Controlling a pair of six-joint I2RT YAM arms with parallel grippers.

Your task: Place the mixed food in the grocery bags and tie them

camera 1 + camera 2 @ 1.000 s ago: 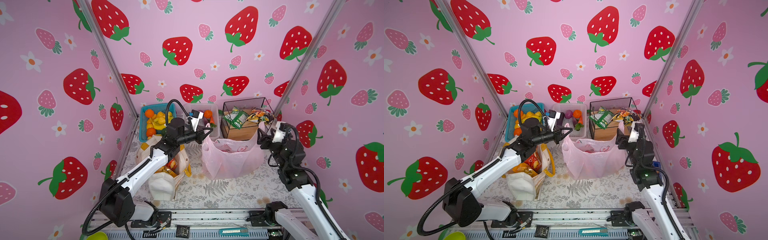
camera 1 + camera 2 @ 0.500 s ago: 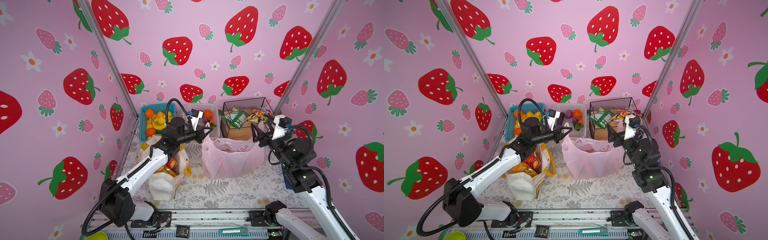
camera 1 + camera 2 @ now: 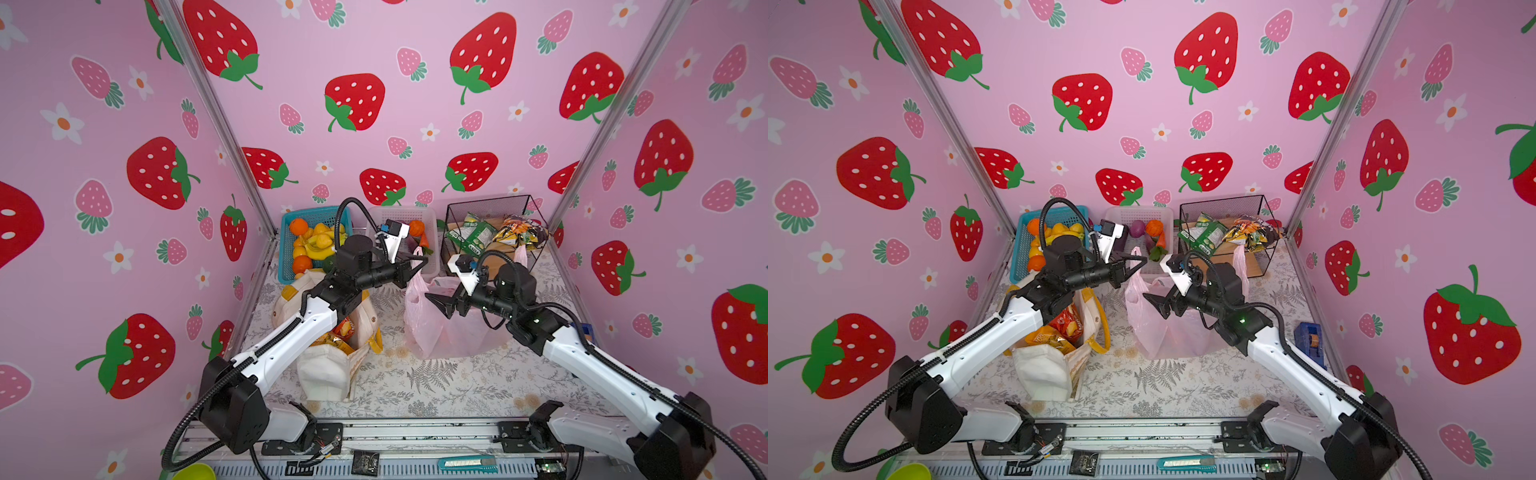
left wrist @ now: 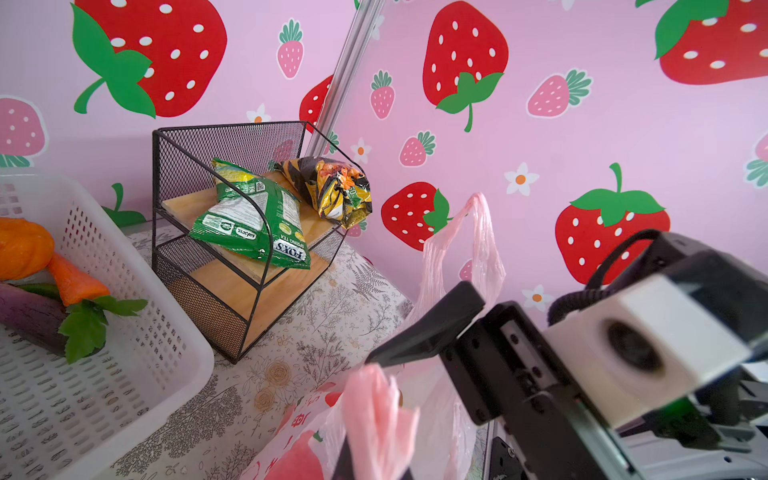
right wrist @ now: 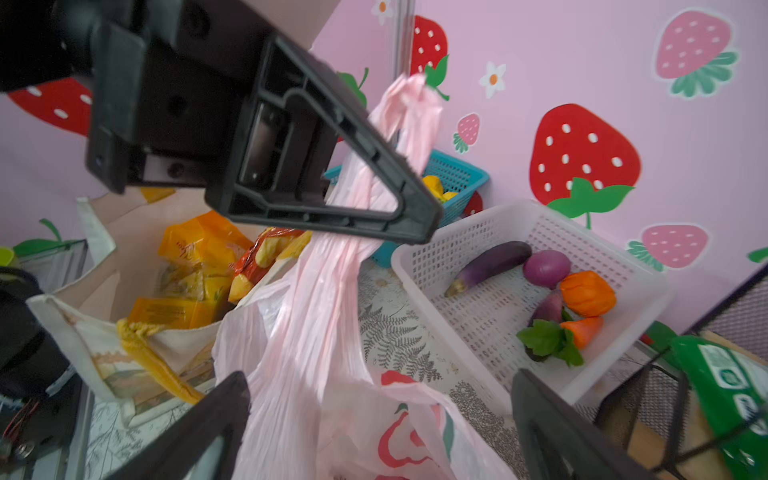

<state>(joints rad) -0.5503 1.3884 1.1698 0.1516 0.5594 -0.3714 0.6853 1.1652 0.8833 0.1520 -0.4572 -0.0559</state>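
Two arms [image 3: 291, 336] [image 3: 582, 353] over the pink bag [image 3: 436, 336]: left fingers [image 5: 411, 216] tight on its handle [image 5: 407, 108], right fingers [image 3: 442, 303] wide apart.

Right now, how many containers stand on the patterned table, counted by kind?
Bags: 2 (pink plastic bag, canvas tote)
Plastic baskets: 2 (blue basket, white basket)
Wire rack: 1
Total: 5
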